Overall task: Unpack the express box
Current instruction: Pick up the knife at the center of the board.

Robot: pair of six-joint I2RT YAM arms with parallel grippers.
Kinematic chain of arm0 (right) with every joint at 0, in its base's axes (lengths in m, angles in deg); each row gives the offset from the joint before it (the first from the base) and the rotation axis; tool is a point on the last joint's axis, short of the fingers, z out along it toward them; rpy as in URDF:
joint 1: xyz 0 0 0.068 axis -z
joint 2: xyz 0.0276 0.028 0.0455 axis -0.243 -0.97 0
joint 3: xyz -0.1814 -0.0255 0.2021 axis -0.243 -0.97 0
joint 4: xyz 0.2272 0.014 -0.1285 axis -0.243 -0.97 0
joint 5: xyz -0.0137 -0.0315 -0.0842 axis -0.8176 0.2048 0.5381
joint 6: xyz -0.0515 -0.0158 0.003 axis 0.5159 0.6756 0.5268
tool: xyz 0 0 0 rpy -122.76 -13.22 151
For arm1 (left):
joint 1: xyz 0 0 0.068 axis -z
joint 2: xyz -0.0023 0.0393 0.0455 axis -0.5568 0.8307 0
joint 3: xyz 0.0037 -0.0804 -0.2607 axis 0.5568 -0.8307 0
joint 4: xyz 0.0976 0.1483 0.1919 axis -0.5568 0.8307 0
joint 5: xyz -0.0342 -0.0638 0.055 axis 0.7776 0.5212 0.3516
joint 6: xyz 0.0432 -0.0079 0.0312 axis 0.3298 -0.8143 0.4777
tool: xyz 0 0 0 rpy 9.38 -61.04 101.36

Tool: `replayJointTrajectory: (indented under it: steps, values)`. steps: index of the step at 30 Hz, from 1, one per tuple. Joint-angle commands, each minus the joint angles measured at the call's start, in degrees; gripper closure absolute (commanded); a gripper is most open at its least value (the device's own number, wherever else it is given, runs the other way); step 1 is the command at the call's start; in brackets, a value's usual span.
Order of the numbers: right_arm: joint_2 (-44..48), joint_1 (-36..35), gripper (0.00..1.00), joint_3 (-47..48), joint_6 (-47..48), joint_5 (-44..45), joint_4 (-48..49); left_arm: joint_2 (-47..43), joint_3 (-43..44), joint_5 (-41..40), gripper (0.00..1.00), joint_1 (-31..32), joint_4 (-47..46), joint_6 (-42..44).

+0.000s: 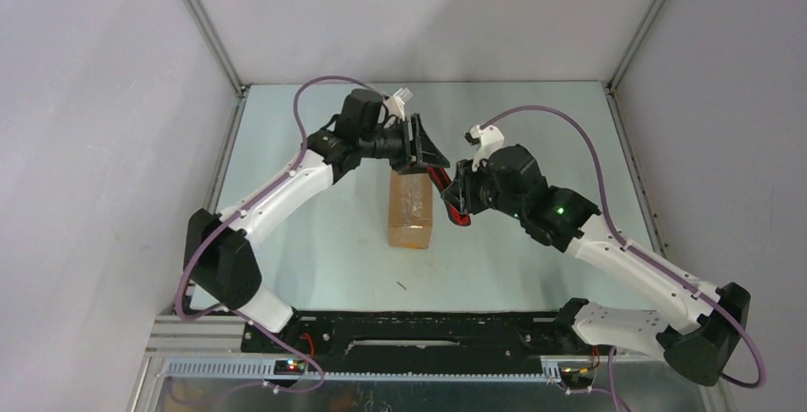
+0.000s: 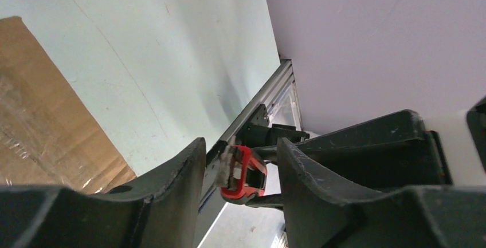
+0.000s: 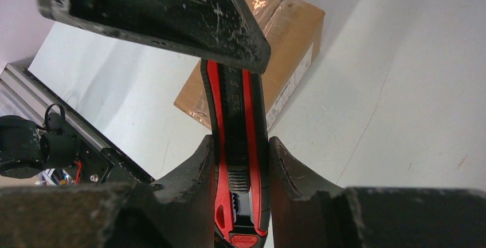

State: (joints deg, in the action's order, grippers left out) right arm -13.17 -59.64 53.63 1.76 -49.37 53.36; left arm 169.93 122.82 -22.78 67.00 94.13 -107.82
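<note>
One knife (image 3: 235,105), shared: right gripper (image 3: 239,145) clamps its body, left gripper (image 2: 240,145) straddles the far end with jaws apart, likely to slide it open for cutting the box (image 1: 412,208)

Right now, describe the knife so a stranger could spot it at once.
Start at the pale table, with the brown box lying mid-table. Beside the box's far end, the right gripper clamps the knife. It is the only red-and-black thing there, slim and long.
</note>
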Motion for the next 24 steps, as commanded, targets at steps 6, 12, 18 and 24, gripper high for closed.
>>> replayJointTrajectory:
  steps: [6, 12, 18, 24]
  values:
    - [-0.2, -0.2, 0.69, 3.8, 0.9, -0.6, 1.3, -0.6, -3.3, 3.6, 0.97, 0.2, -4.8, -2.7]
    - [1.4, 6.2, 0.17, 2.1, -2.7, -15.0, 2.6, -3.9, -10.1, 7.0, 1.0, -1.4, -21.8, -12.0]
    - [3.0, 12.1, 0.12, -3.1, -10.3, -32.1, 11.5, -8.0, -18.4, 8.3, 1.0, -2.3, -44.0, -23.9]
    - [3.7, 14.0, 0.16, -7.0, -18.3, -36.1, 19.6, -10.3, -21.8, 7.4, 1.0, -3.2, -55.6, -28.6]
